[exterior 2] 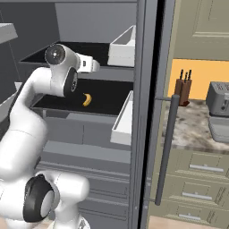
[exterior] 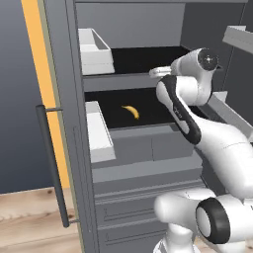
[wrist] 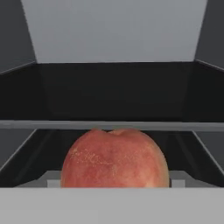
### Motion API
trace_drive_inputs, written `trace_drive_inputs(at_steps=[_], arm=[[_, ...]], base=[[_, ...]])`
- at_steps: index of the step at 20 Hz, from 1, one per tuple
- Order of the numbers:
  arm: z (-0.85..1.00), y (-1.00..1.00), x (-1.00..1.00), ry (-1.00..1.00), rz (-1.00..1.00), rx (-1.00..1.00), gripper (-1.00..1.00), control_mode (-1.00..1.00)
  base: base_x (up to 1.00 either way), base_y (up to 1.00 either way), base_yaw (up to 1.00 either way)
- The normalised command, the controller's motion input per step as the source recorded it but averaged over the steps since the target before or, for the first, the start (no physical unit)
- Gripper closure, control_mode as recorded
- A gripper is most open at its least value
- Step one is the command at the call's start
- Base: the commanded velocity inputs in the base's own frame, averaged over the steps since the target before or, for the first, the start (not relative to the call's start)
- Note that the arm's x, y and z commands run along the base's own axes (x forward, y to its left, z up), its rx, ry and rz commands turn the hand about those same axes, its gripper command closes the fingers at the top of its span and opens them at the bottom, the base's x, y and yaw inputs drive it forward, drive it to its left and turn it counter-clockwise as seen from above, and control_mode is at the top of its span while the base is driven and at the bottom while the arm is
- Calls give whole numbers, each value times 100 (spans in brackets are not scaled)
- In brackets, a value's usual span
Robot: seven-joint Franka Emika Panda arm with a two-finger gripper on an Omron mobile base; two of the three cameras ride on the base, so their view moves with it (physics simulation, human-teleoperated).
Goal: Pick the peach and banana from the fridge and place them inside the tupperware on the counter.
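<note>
The peach [wrist: 114, 159], orange-red and speckled, looms close at the bottom of the hand view, in front of a shelf's front edge of the fridge [exterior: 128, 148]. It hangs there off the shelf, with my gripper shut on it; the fingertips are hidden behind the fruit. My white hand [exterior: 159, 72] [exterior 2: 91, 65] points into the open fridge at upper-shelf height. The small yellow banana [exterior: 130, 111] [exterior 2: 87, 99] lies on the black middle shelf, below the hand. The grey tupperware [exterior 2: 219, 129] sits on the mottled counter [exterior 2: 192, 125] at the far right.
White door bins [exterior: 94, 49] [exterior 2: 123, 120] hang on the open fridge doors, with long dark bar handles [exterior: 52, 163] [exterior 2: 166, 147]. A knife block [exterior 2: 183, 91] and a toaster [exterior 2: 219, 98] stand on the counter, above beige-green drawers.
</note>
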Motion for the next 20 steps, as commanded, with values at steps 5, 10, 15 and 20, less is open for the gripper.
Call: trace_drive_inputs(at_steps=[5, 10, 15, 20], arm=[[53, -1, -100, 0, 18, 0, 100, -100], [42, 2, -100, 25, 6, 0, 100, -100], [-5, 1, -100, 38, -7, -3, 100, -100], [-52, 1, -100, 17, -7, -5, 100, -100]], base=[[0, 0, 0], [0, 0, 0], [0, 0, 0], [0, 0, 0]])
